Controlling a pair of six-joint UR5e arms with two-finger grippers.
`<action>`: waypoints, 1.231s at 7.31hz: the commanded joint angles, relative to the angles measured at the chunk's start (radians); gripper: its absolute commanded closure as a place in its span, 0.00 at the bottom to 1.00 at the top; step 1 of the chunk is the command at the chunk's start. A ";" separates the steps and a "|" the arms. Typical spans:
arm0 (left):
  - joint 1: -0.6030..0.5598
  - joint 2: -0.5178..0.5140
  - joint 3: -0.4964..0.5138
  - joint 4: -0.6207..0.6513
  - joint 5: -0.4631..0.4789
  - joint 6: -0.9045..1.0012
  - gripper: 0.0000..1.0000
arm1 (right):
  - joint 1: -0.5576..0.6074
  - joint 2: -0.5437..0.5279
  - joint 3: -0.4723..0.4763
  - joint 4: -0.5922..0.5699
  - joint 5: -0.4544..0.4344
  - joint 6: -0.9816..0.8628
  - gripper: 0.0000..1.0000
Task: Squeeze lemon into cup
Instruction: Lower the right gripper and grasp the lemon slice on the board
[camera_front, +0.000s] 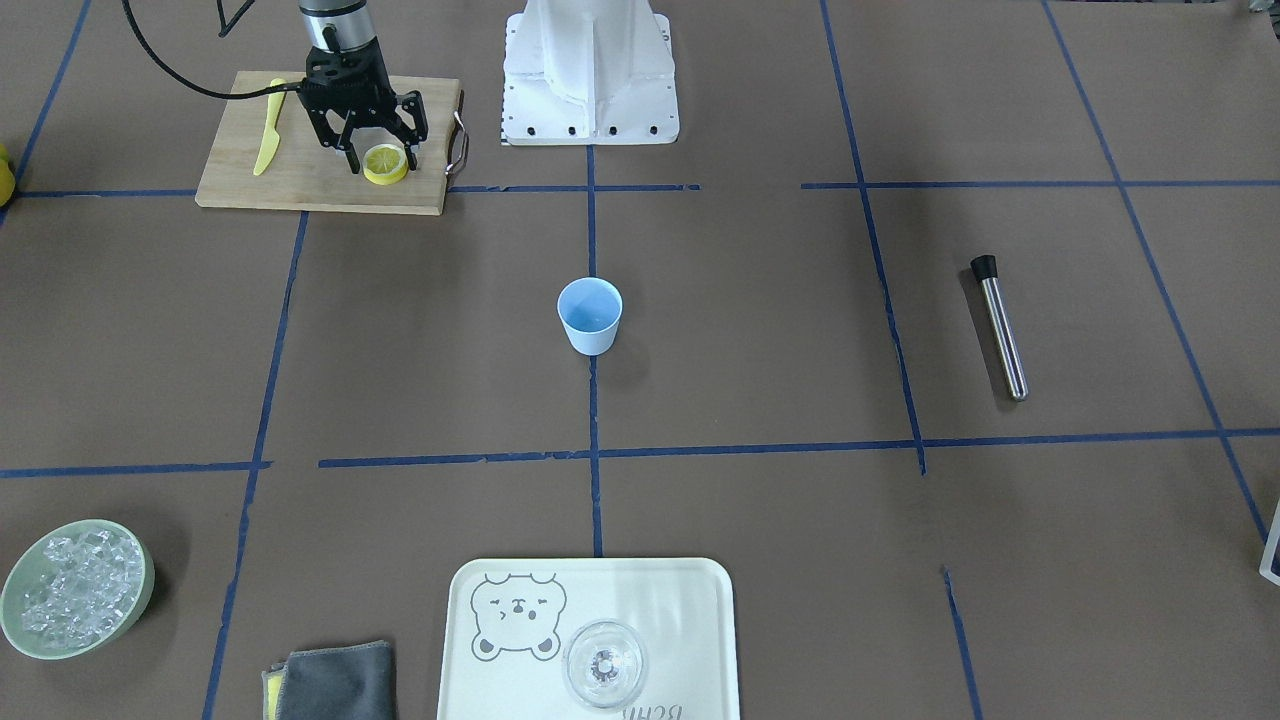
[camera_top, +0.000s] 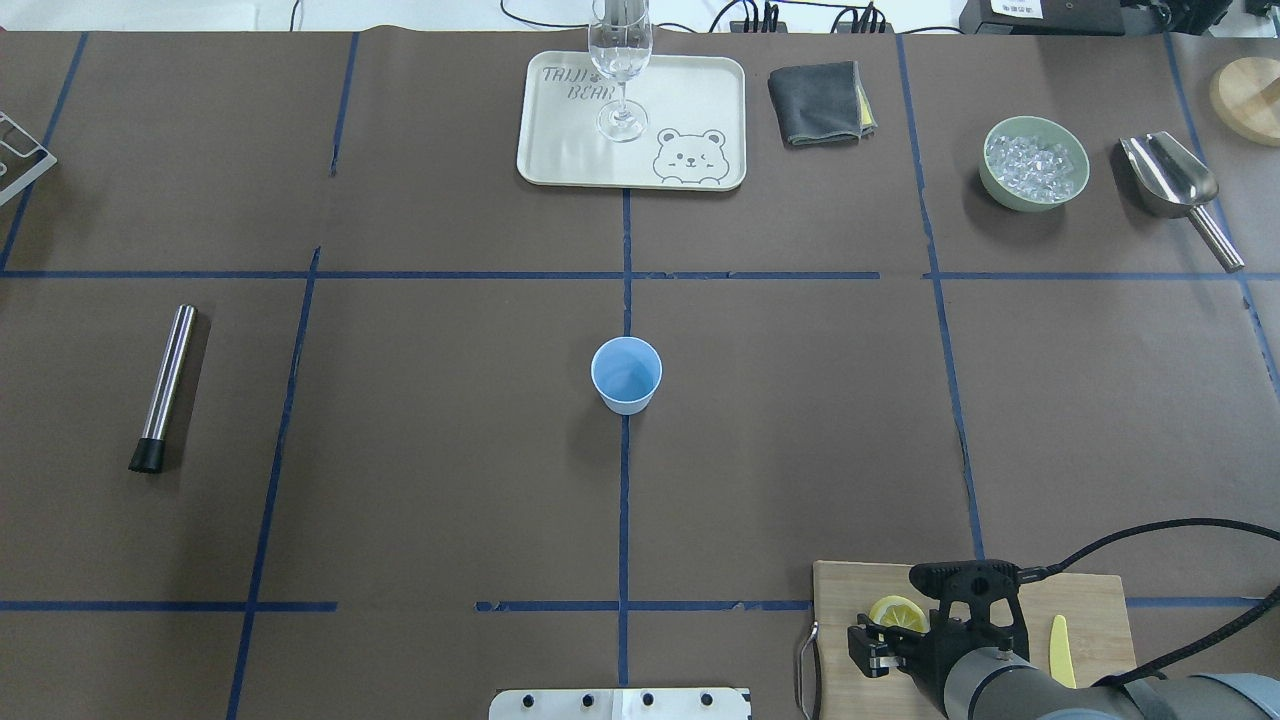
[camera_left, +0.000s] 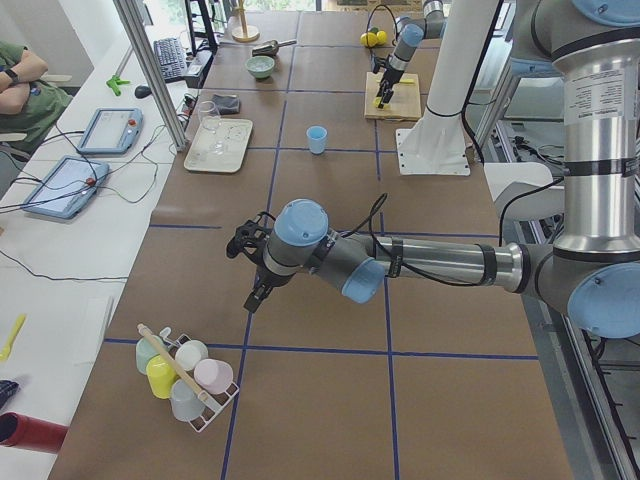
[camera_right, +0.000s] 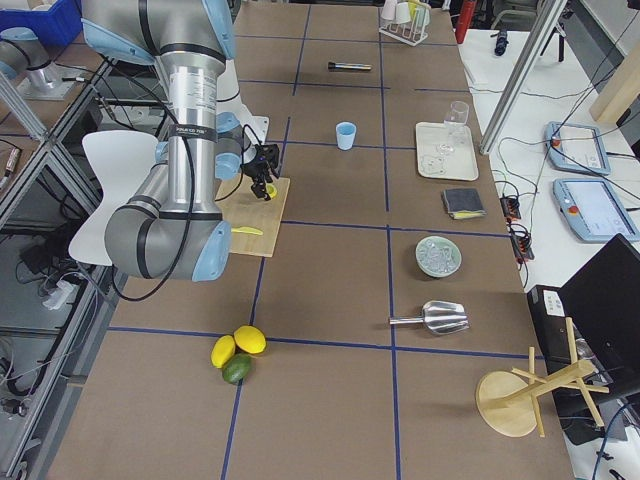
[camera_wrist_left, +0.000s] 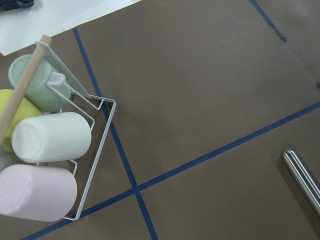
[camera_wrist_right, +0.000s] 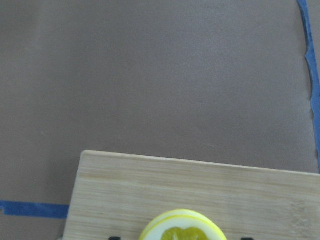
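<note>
Small yellow-rinded lemon slice stack (camera_front: 386, 166) on bamboo board (camera_front: 300, 188): likely light, soft, juicy, slippery. Right gripper (camera_front: 383, 158) spread astride it; pinch across rind. Left gripper (camera_left: 243, 241): open, empty.

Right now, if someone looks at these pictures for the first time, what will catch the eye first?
The right gripper hangs open, with a finger on each side of the lemon, on the wooden cutting board near the robot's base. The light-blue cup stands upright and alone at the table's middle, far from the lemon.
</note>
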 joint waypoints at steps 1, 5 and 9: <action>-0.001 0.002 -0.002 0.000 0.000 0.000 0.00 | -0.001 -0.003 0.001 0.000 0.001 0.000 0.28; -0.001 0.002 -0.002 0.000 0.000 0.000 0.00 | 0.000 -0.003 0.001 0.000 0.001 0.000 0.40; -0.001 0.000 -0.002 0.000 0.000 0.000 0.00 | 0.002 -0.005 0.024 -0.002 0.001 0.000 0.92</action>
